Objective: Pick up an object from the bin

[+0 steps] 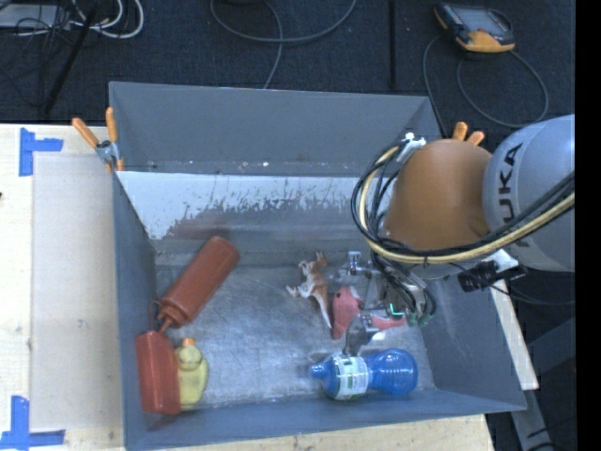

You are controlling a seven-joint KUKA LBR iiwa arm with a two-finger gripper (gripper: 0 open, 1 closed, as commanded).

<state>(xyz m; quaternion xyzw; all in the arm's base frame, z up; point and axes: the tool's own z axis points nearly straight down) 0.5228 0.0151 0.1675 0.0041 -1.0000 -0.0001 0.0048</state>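
My gripper (358,299) is low in the bin's right half, under the arm's orange cover. It is open, one fingertip (355,265) toward the back and the other (362,331) toward the front. A pink-red flat thing (345,306) lies on the bin floor between them. A tan toy animal (314,280) lies on its side just left of it, touching it. A blue plastic bottle (371,374) with a white label lies on its side right in front of the gripper, cap to the left.
A brown-red squeeze bottle (197,280) lies slanted at the left. A red block (156,372) and a small yellow bottle (192,372) sit in the front left corner. The arm and its cables cover the bin's right wall.
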